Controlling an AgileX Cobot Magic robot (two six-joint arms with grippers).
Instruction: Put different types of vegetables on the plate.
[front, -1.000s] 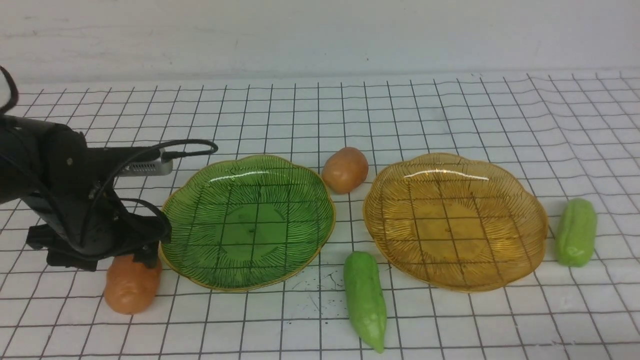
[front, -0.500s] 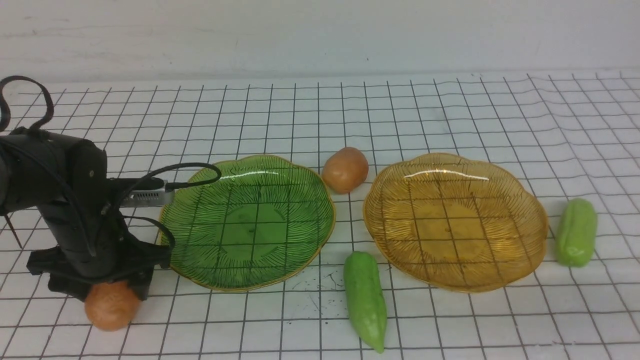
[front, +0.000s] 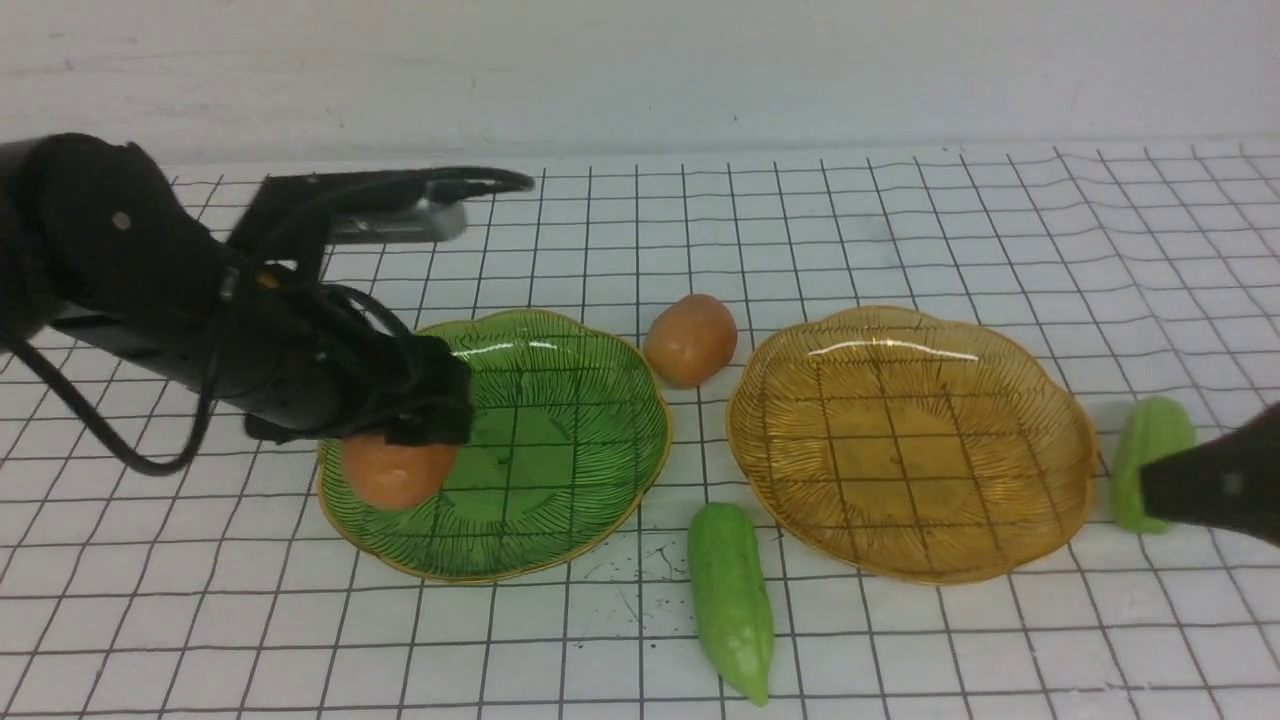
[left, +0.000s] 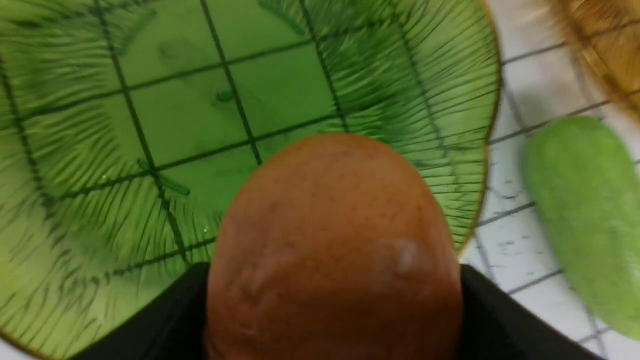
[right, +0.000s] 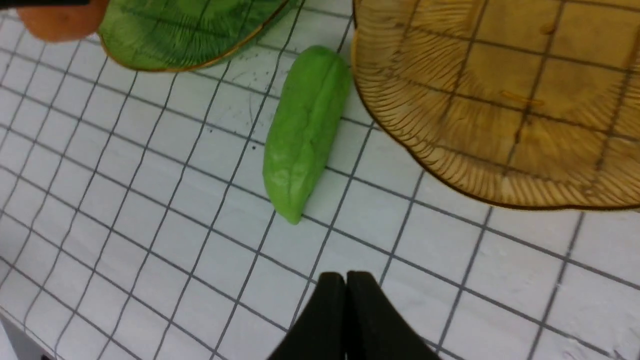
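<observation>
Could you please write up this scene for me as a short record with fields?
left claw: shut on held potato, over the left part of the green plate; contact with the plate unclear
right claw: shut, holding nothing
loose potato: on table, between the plates, far side
near gourd: on table, between the plates, near side
right gourd: on table, right of amber plate, partly hidden
amber plate: nothing on it

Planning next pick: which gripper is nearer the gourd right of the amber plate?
Right. The right gripper hangs close by that gourd; the left gripper holds a potato over the green plate.
</observation>
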